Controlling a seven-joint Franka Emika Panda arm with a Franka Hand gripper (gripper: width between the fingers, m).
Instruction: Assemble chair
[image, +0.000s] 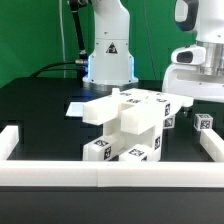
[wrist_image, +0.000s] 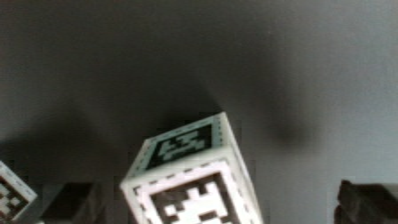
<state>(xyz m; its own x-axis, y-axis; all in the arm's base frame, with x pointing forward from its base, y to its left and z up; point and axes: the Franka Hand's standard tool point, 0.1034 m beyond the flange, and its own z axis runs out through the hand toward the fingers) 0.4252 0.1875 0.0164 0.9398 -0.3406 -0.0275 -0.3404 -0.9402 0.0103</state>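
Gripper (image: 196, 88) hangs wide open with nothing in it, over the desk's (image: 40, 115) side at the exterior view's right. I've got the chair parts (image: 130, 125) heaped mid-desk by the front rail (image: 60, 178), long slabs running across toward the gripper. Marker board (image: 82, 105) lies behind the heap. Wrist view: a small tagged block sits between my fingers (wrist_image: 71, 205), touching neither.

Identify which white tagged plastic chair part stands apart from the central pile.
The small white tagged block at the exterior view's right, alone on the black table; the other parts cluster together mid-table.
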